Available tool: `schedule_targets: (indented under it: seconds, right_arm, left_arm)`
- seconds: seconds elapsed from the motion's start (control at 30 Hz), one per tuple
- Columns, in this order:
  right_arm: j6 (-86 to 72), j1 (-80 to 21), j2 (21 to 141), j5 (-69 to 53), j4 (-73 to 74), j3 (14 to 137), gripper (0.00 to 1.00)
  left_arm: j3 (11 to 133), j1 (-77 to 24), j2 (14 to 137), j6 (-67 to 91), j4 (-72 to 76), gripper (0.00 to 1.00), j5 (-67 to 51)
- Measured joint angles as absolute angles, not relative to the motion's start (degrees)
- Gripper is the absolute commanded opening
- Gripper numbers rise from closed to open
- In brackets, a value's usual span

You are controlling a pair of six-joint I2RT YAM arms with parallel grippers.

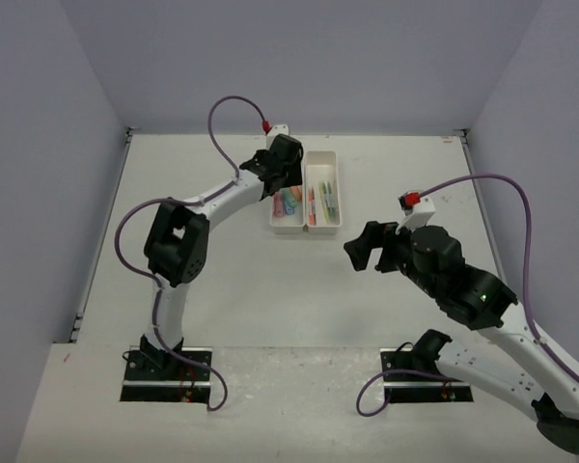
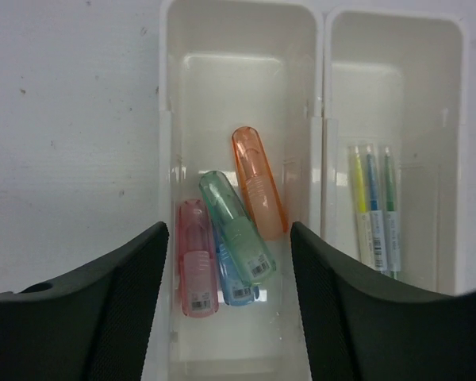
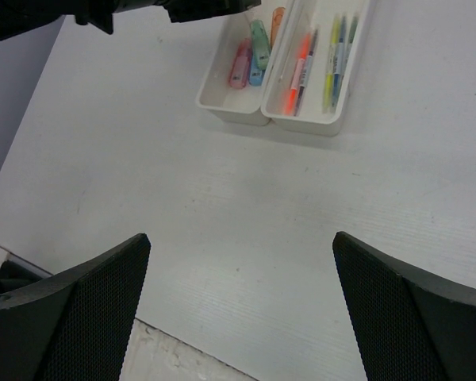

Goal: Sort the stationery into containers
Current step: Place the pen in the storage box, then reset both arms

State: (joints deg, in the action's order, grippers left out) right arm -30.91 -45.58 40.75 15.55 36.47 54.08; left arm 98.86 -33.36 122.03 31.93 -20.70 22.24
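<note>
The white two-compartment tray stands at the far middle of the table. Its left compartment holds chunky pink, blue, green and orange pieces. Its right compartment holds thin pens, yellow, blue and green, with an orange-red one in the right wrist view. My left gripper hovers open and empty over the left compartment. My right gripper is open and empty above bare table, well short of the tray.
Grey walls close in the table on the left, far and right sides. The table's near edge shows below my right gripper. The left arm reaches across the tray's far left.
</note>
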Motion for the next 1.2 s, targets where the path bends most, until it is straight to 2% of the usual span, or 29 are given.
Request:
schedule_targets:
  seconds: [0.13,0.2,0.43,0.57,0.8,0.93,1.2]
  right_arm:
    - [-30.61,-45.48,42.41,17.6,36.77,54.4,0.99]
    - [-30.72,-45.21,43.4,20.34,37.57,55.04,0.99]
    - [-30.34,-44.28,43.52,33.6,40.05,55.96,0.99]
    - [-25.84,-44.16,40.25,37.56,39.47,55.96,0.99]
    - [-22.18,-42.61,33.65,40.05,39.24,56.0,0.99]
    - [-23.04,-41.98,29.46,41.31,42.15,55.99,0.99]
    - [-28.52,-41.93,24.35,44.3,47.43,51.05,0.99]
  left_arm:
    - [93.15,-33.38,112.02,32.23,-20.53,0.95,21.87]
    - [87.43,-33.39,102.96,32.38,-20.65,1.0,22.17]
    - [69.56,-33.36,71.58,32.13,-22.37,1.0,30.32]
    - [60.06,-33.23,58.95,30.66,-25.1,1.0,35.03]
    - [49.93,-33.12,36.75,26.81,-29.88,1.0,33.77]
    - [50.27,-33.12,28.47,25.36,-33.69,1.0,39.04]
    - [46.22,-33.12,23.55,25.39,-36.56,1.0,45.19]
